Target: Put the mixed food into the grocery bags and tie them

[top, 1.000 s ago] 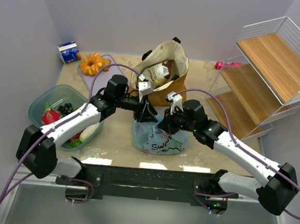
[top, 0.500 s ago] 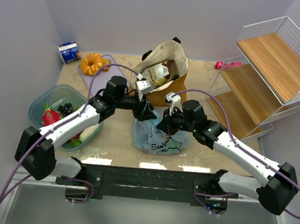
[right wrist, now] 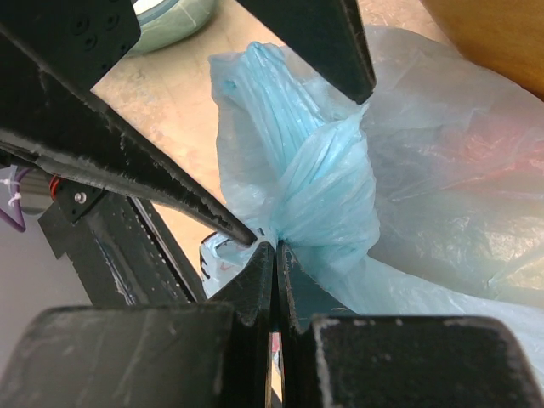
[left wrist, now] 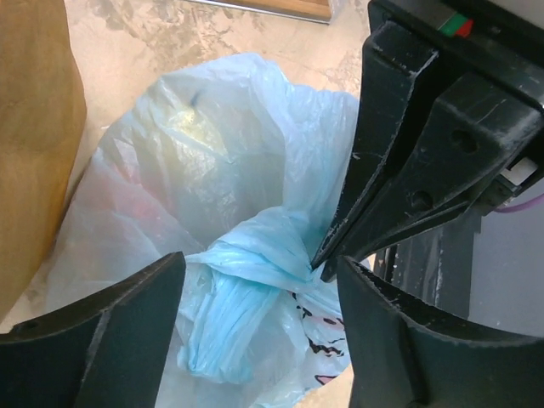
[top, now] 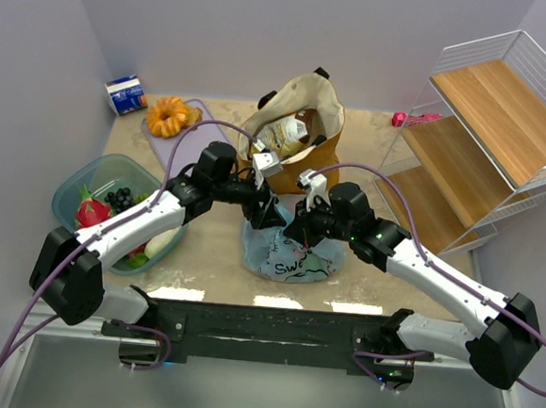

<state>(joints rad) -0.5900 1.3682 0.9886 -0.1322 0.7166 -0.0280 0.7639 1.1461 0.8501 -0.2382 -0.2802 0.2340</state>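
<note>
The light-blue plastic bag [top: 290,254] lies at the table's front centre, its top twisted into a knot [left wrist: 255,259], which also shows in the right wrist view [right wrist: 327,183]. My left gripper [left wrist: 259,336] is open, its jaws wide on either side of the knot and a loose blue strand [left wrist: 223,319]. My right gripper [right wrist: 274,248] is shut, its tips pinching the plastic at the knot's base. The mustard-tan tote [top: 308,148] stands open just behind, with snack packets [top: 288,132] inside. Pale yellow and red shapes show through the blue bag.
A clear teal tub [top: 78,181] with fruit sits at the left. An orange ring-shaped item [top: 169,116] on a purple mat and a blue-white carton [top: 126,95] are at the back left. A wire shelf with wooden boards [top: 492,127] stands at the right, a pink item [top: 414,119] beside it.
My left gripper has shifted slightly right and down over the knot. My right gripper has edged a little left, still at the knot. The bags have not moved.
</note>
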